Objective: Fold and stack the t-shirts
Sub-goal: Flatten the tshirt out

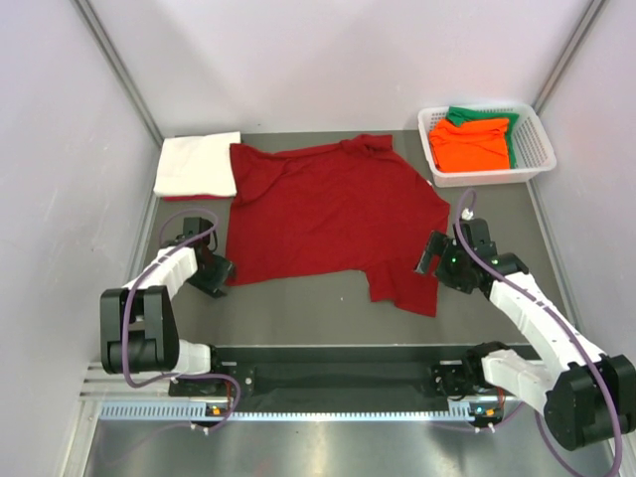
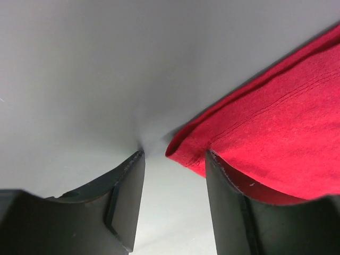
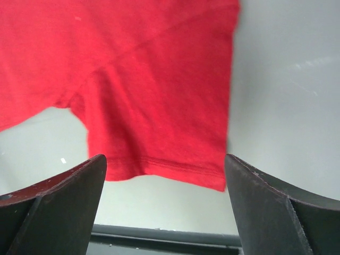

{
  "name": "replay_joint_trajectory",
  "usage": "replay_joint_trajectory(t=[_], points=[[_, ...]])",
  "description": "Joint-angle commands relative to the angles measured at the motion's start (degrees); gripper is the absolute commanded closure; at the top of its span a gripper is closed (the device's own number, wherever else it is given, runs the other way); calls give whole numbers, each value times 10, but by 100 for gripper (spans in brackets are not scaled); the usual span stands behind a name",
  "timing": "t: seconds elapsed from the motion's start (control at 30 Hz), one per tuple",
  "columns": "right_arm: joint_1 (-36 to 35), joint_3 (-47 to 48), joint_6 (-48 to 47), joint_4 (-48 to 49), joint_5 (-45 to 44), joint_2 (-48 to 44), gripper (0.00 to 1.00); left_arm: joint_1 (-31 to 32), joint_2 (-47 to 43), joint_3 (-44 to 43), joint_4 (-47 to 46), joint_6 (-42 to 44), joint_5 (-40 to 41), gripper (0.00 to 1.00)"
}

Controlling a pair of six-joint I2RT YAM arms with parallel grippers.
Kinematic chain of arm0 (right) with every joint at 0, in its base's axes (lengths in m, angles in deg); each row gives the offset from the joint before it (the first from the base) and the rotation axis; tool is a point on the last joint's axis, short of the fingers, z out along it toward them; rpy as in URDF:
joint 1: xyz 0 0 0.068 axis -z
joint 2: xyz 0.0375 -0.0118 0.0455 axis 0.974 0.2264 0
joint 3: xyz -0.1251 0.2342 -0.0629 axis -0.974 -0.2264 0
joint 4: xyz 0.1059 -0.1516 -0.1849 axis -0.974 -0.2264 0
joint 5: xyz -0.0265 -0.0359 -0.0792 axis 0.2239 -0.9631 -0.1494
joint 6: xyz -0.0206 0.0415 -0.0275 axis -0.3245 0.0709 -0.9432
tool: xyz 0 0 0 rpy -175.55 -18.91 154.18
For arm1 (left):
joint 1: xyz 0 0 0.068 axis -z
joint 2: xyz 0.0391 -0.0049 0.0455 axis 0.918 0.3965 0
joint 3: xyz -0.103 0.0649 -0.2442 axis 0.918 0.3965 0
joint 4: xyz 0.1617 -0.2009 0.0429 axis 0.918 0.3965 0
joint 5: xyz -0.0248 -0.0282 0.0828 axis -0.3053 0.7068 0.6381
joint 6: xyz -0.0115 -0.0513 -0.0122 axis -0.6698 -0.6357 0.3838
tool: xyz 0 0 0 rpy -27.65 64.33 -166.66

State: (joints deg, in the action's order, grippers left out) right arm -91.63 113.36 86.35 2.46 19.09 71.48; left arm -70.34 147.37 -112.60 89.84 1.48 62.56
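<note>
The dark red t-shirt [image 1: 328,214] lies spread flat in the middle of the table, collar toward the right. My left gripper [image 1: 221,273] is low at the shirt's near left corner. In the left wrist view that corner [image 2: 276,122] lies beneath the right finger, and the left gripper [image 2: 175,156] is open with the cloth tip just inside the gap. My right gripper [image 1: 429,253] hovers by the right sleeve. In the right wrist view it [image 3: 164,159] stands wide open with the sleeve hem [image 3: 149,79] ahead between the fingers, not touching them.
A folded white t-shirt [image 1: 197,164] lies at the back left, touching the red one's hem. The white lattice basket [image 1: 532,164] at the back right holds an orange t-shirt [image 1: 472,144] over a green one [image 1: 467,116]. Side walls stand close on both sides.
</note>
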Motion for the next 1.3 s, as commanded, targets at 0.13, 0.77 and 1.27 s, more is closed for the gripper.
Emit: replay_joint_trajectory(t=[0.13, 0.77, 1.27], points=[[7, -15, 24, -24, -34, -19, 9, -9, 32, 12, -63, -13, 8, 49], [8, -70, 16, -40, -42, 28, 53, -7, -57, -15, -64, 93, -40, 100], [-13, -91, 45, -17, -33, 81, 57, -8, -97, 9, -84, 85, -79, 100]])
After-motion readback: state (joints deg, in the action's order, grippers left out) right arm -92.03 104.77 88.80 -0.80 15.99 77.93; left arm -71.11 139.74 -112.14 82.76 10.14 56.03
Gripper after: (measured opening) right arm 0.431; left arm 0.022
